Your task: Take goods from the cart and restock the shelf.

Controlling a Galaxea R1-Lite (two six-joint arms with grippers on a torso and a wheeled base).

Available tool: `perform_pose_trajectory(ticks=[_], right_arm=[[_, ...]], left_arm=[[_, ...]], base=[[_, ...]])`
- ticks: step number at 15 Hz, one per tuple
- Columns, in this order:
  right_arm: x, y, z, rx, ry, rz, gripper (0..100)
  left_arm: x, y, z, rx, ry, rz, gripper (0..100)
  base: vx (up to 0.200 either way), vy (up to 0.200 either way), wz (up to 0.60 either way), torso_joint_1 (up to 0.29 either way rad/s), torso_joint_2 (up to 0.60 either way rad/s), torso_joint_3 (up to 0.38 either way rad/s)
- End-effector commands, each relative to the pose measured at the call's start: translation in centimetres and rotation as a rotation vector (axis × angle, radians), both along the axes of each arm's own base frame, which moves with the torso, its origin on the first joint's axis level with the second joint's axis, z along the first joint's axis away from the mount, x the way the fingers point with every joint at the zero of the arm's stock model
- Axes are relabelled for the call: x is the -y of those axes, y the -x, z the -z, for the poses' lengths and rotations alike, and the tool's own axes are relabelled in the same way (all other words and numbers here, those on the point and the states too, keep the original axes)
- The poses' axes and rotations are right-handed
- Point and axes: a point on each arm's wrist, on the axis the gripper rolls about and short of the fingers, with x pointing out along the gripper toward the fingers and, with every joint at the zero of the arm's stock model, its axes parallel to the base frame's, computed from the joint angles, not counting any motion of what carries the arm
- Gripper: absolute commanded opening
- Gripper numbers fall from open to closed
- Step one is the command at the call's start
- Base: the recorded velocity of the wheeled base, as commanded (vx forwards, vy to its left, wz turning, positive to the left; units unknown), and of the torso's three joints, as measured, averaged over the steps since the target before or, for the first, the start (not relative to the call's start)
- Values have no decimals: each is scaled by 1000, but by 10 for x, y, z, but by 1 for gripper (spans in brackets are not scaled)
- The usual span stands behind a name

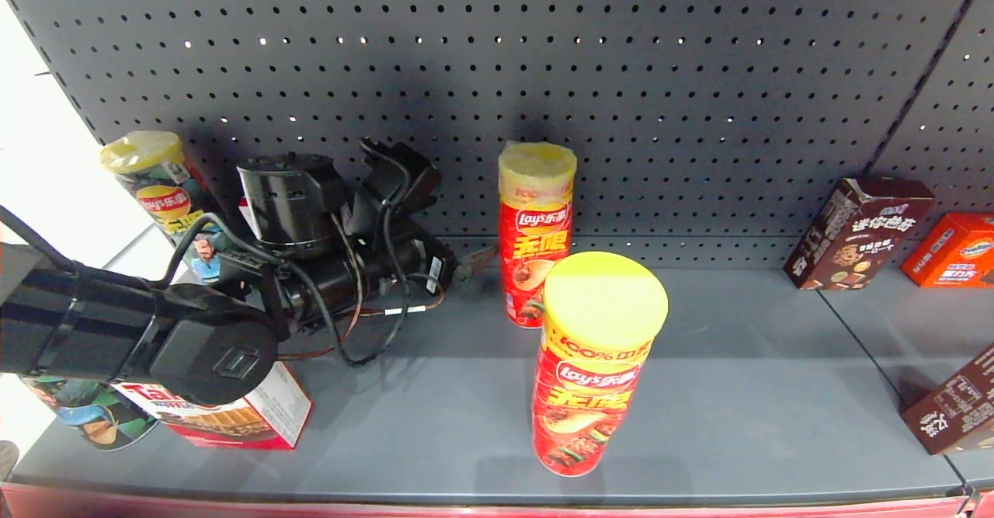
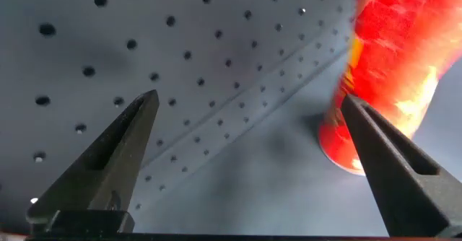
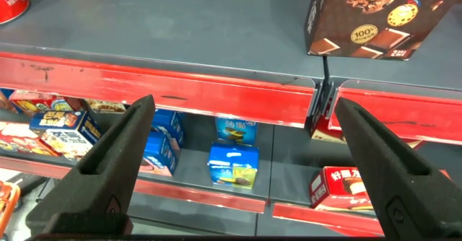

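Red chip can (image 1: 588, 378) with yellow lid upright on grey shelf (image 1: 745, 409), a matching second can (image 1: 535, 238) just behind

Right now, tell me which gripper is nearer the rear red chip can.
Left. The left gripper is over the shelf beside the rear red chip can; the right gripper is out in front of the shelf.

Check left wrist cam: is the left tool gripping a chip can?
No: the left tool is open, nothing between its fingers; the red chip can stands off to one side.
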Motion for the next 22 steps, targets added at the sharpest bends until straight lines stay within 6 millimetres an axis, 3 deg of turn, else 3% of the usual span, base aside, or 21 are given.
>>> perform_pose_trajectory(ticks=[1,14,22], right_arm=[[0,0,0,-2,1,0,100],[0,0,0,-2,1,0,100],[0,0,0,-2,1,0,100]], left_arm=[[3,-7,5,-9,-4,1,100],[5,-11,1,-2,-1,4,100],[-3,4,-25,28,11,4,100]], base=[[0,0,0,0,0,0],[0,0,0,0,0,0],[0,0,0,0,0,0]])
